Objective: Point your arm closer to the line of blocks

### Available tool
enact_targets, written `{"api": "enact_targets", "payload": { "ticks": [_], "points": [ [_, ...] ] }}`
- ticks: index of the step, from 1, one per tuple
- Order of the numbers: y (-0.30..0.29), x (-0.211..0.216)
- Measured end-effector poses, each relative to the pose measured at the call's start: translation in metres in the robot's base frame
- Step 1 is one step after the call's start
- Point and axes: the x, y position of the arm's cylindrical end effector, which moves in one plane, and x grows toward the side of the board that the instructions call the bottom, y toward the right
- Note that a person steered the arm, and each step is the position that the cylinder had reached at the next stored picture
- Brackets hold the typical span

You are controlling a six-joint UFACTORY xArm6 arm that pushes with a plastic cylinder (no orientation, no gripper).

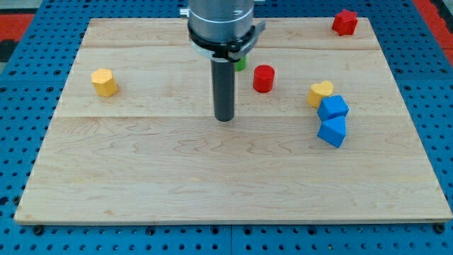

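Tip check: my tip [224,118] sits mid-board, touching nothing, and there's no gripper to open or close, just a bare rod. Your line of blocks is at the view's right: yellow heart block [319,92], blue block [333,108], second blue block [332,132]. You're only mid-approach, so I'd slide right, stopping short of contact.

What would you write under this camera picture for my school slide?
My tip rests mid-board, left of the yellow heart block and two blue blocks lined up together.
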Motion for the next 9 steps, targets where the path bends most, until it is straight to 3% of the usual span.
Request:
{"api": "enact_targets", "payload": {
  "ticks": [9],
  "points": [
    [0.157, 0.01]
  ]
}}
